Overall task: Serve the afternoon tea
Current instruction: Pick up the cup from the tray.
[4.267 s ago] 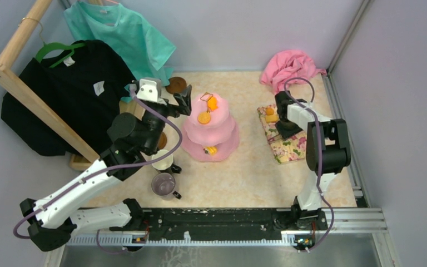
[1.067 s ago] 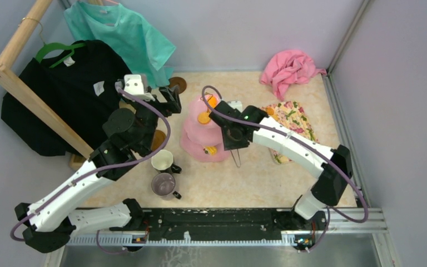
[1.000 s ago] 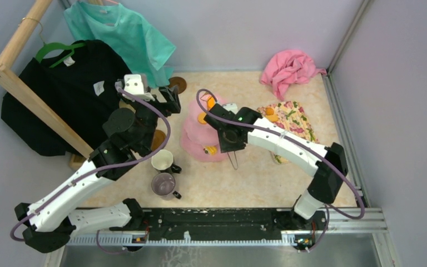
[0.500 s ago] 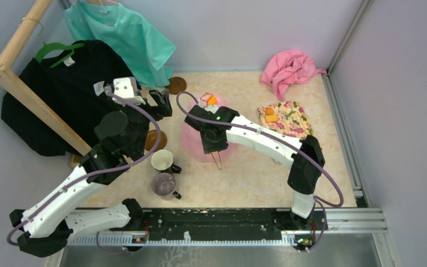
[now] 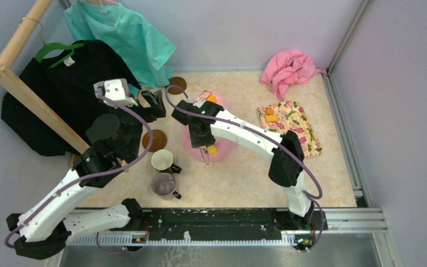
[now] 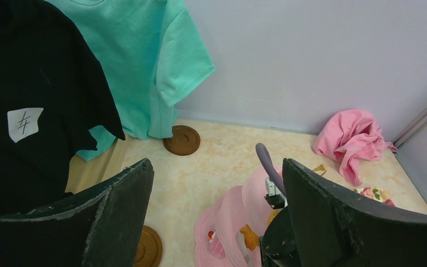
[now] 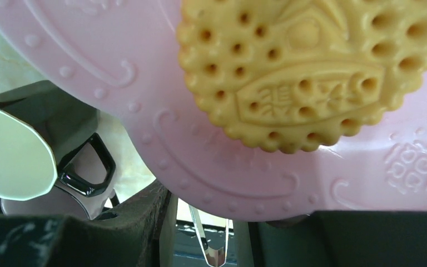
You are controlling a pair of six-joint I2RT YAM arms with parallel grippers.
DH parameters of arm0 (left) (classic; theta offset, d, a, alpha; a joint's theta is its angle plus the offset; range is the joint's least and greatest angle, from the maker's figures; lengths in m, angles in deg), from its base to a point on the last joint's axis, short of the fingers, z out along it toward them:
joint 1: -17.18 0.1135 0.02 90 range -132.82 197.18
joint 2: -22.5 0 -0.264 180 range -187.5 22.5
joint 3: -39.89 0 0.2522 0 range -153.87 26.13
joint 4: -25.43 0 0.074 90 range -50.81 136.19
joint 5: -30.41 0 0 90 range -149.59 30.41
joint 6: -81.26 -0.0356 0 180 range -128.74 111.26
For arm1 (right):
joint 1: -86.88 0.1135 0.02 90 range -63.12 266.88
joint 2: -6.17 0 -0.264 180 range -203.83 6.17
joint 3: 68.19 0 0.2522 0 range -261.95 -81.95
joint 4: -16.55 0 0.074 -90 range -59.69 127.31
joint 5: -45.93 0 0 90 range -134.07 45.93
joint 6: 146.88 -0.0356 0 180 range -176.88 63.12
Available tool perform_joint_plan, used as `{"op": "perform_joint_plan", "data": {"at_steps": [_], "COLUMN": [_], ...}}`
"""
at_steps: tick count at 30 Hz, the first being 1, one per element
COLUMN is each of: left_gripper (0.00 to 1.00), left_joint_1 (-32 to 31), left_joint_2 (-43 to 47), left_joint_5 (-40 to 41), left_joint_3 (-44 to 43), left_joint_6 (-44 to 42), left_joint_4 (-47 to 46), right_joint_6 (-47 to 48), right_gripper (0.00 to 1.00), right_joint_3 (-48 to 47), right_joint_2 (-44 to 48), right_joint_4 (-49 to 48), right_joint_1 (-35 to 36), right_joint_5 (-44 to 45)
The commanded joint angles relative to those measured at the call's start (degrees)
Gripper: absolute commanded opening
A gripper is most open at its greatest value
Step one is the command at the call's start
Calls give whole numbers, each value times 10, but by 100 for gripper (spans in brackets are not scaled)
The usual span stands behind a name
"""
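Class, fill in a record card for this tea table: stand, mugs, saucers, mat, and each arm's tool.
Stand: pink three-tier cake stand, mid-table; round yellow biscuit on one tier
Mugs: white mug and grey-purple mug, side by side near the front
Saucers: brown round saucer at the back; second brown saucer beside the white mug
Mat: floral rectangular mat holding orange and yellow snacks
Left tool: open, empty
Right tool: over the stand, shut on thin metal tongs

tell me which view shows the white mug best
Top external: the white mug shows whole from above, beside the purple mug. Right wrist catches only part of it at its left edge. Left wrist misses it.
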Motion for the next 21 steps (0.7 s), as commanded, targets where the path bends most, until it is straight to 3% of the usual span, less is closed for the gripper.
{"op": "perform_joint_plan", "data": {"at_steps": [1, 15, 21], "left_gripper": [91, 90, 90], "left_joint_1": [2, 3, 3], "left_joint_2": [15, 26, 22], "left_joint_5": [-1, -9, -8], "left_joint_3": [-16, 13, 20], "left_joint_6": [0, -2, -12], "left_joint_4": [2, -11, -27], "right_joint_6": [-32, -84, -91], "right_gripper": [16, 18, 25], "right_joint_3": [-61, -71, -56], "right_joint_2": [-22, -32, -34], "right_joint_4": [26, 28, 19], "right_joint_1": [5, 5, 5], "right_joint_5": [30, 64, 61]}}
